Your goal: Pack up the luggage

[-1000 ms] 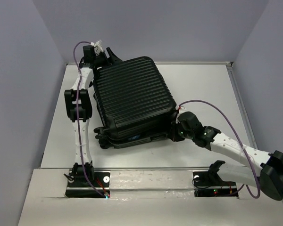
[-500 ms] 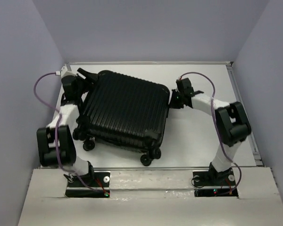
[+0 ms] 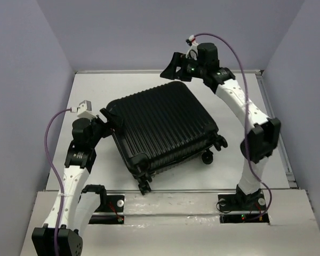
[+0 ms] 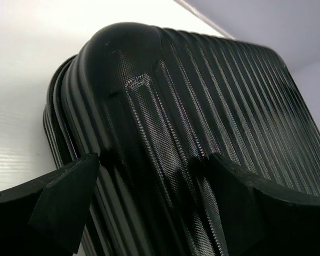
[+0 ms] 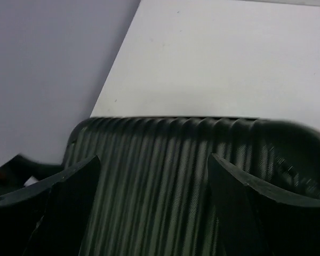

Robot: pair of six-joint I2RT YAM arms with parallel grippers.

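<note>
Where the luggage [image 3: 162,128] lies: shut and flat on the desk [image 3: 96,90] at centre frame, turned on a diagonal, with its caster wheels [image 3: 207,158] toward the lower right.
Left gripper [image 3: 113,118]: jaws spread wide astride the shell's left corner, clamping nothing.
Right gripper [image 3: 169,66]: jaws wide apart over the far corner at upper centre, holding nothing.
Risk: a push on one corner would likely spin or roll the case on its wheels, and the slick ribbed shell may slip from the fingers.
Contents: hidden by the closed lid.
Around: purple cables [image 3: 50,149] loop off both arms and could snag. Side walls [image 3: 21,80] hem in the desk.
</note>
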